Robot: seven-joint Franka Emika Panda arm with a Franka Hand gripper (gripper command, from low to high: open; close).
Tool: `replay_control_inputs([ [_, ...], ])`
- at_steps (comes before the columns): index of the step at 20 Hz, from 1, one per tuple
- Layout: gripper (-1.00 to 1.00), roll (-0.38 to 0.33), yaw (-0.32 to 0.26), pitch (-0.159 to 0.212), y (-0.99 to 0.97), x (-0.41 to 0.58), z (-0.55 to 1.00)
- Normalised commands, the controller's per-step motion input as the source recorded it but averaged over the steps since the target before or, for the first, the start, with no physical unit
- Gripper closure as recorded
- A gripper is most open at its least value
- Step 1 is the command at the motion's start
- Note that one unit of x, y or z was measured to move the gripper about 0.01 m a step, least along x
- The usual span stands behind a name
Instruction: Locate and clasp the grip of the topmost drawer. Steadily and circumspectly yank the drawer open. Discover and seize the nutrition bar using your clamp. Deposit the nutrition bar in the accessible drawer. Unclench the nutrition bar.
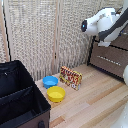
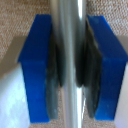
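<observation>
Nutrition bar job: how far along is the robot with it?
Early. Done: the drawer handle has been found, as the wrist view shows. In hand: the jaws, with blue pads on either side, look closed on that metal bar. Left: pulling the drawer open, then fetching the nutrition bar, which stands on the wooden surface.

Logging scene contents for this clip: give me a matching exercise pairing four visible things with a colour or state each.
Things:
1. nutrition bar
2. bowl nearer the screen
3. bowl nearer the camera
4. gripper

Descriptions:
A. blue, sitting on the wooden surface
B. blue-padded fingers closed on a metal bar, seen in the wrist view
C. red-and-yellow packet propped on its edge
D. yellow, sitting on the wooden surface

Pairs: 1-C, 2-A, 3-D, 4-B
</observation>
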Motion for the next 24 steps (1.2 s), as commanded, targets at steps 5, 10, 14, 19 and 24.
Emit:
replay_control_inputs([
  [5, 1.00, 0.123, 0.020, 0.032, 0.75, 0.013, -0.01],
  [10, 1.00, 0.037, 0.001, 0.000, 0.93, 0.040, -0.04],
  [14, 1.00, 0.024, 0.000, 0.000, 0.96, 0.001, -0.08],
  [19, 1.00, 0.035, 0.007, 0.003, 0.60, 0.095, -0.05],
  [24, -1.00, 0.008, 0.037, 0.002, -0.07, 0.063, 0.01],
])
